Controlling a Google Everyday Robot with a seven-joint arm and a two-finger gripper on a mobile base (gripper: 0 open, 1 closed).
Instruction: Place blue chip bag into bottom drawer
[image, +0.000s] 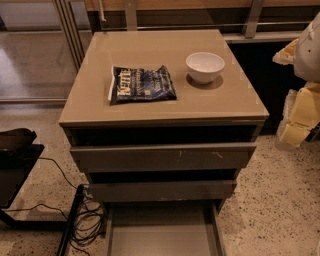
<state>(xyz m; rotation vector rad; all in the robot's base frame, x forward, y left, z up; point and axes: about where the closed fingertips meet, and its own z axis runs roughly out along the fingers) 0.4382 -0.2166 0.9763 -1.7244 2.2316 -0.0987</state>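
bottom drawer (160, 234) stood pulled out | blue chip bag (142, 84) lay flat on glossy taupe cabinet top (165, 109), left of white bowl (205, 66) | gripper (299, 117) hung at right edge, well apart from bag, open and empty | speckled floor (280, 200)

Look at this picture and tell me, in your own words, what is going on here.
Nothing is being handled yet. The gripper is at the right edge of the view, beside the cabinet and well apart from the bag. The bag lies flat on the cabinet's top, left of a bowl. The bottom drawer is pulled out below, so the bag is yet to be picked up and put in.
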